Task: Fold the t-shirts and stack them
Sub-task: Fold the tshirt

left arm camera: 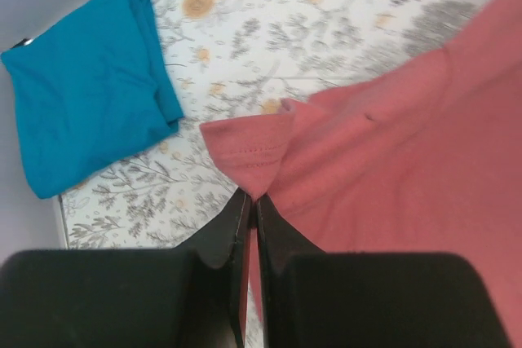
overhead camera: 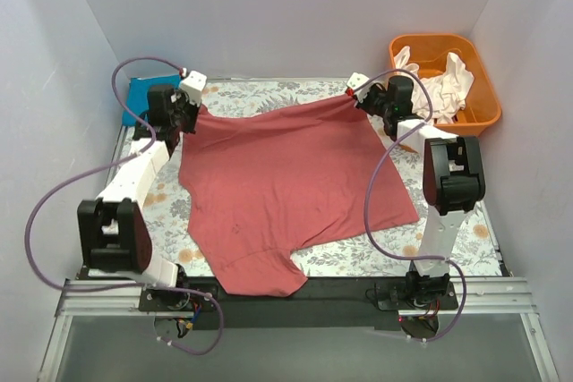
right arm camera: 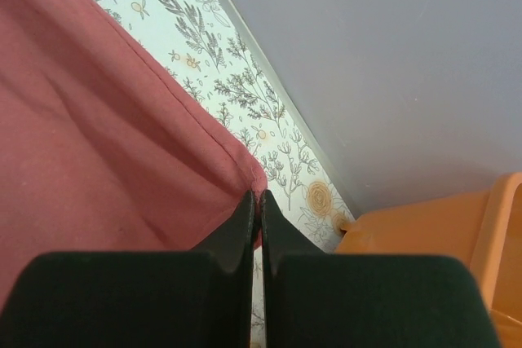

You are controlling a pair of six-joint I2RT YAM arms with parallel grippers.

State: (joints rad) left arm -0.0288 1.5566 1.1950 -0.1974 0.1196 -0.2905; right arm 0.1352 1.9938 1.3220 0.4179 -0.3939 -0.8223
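Across the centre of the top view, a red t-shirt (overhead camera: 286,190) is stretched between the two arms.
Its upper-left corner is clamped in the left jaws and its upper-right corner in the right jaws; each wrist view shows the jaws closed tight on a pinch of red cloth. Below that taut edge the shirt lies spread on the floral bench (overhead camera: 358,257), one sleeve reaching the near edge at lower centre. A folded blue t-shirt (overhead camera: 134,100) sits at upper left, and an orange basket (overhead camera: 488,118) of white garments (overhead camera: 443,82) at upper right.
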